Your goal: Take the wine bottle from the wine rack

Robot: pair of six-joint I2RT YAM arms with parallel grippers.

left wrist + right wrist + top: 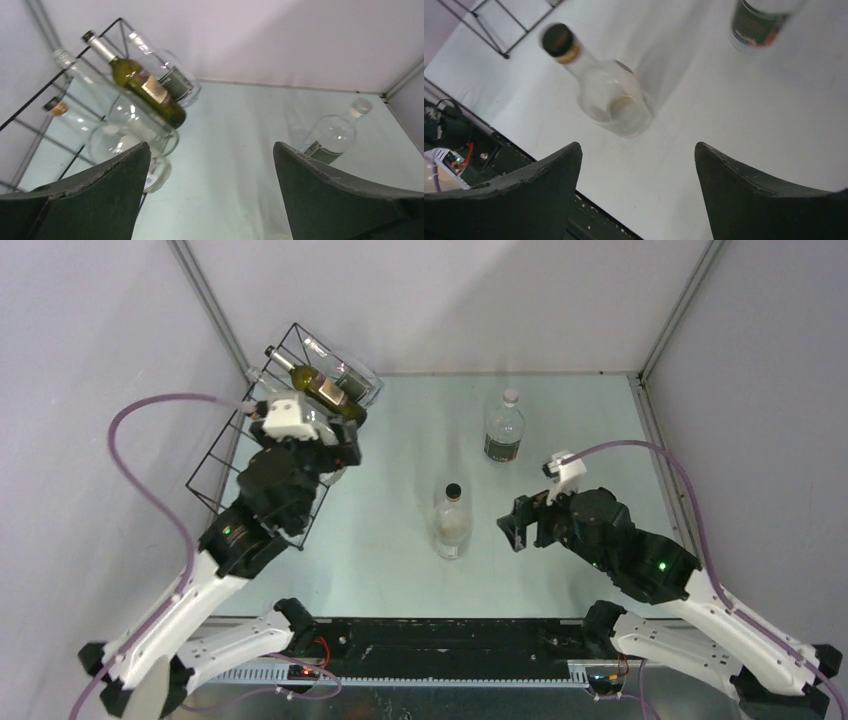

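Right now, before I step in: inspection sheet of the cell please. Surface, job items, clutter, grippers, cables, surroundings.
Surface: pale table, no spills seen.
Job's things: black wine rack at far left; a green wine bottle lies on it among clear bottles. Standing on the table: a dark-capped bottle at centre and a white-capped bottle further back.
Clutter: nothing seen.
Grippers: left gripper open, empty, at the rack. Right gripper open, empty, beside the dark-capped bottle, not touching.
Cables: a purple cable loops off each arm, left and right; neither is snagged.
Surroundings: plain grey walls with metal corner posts.
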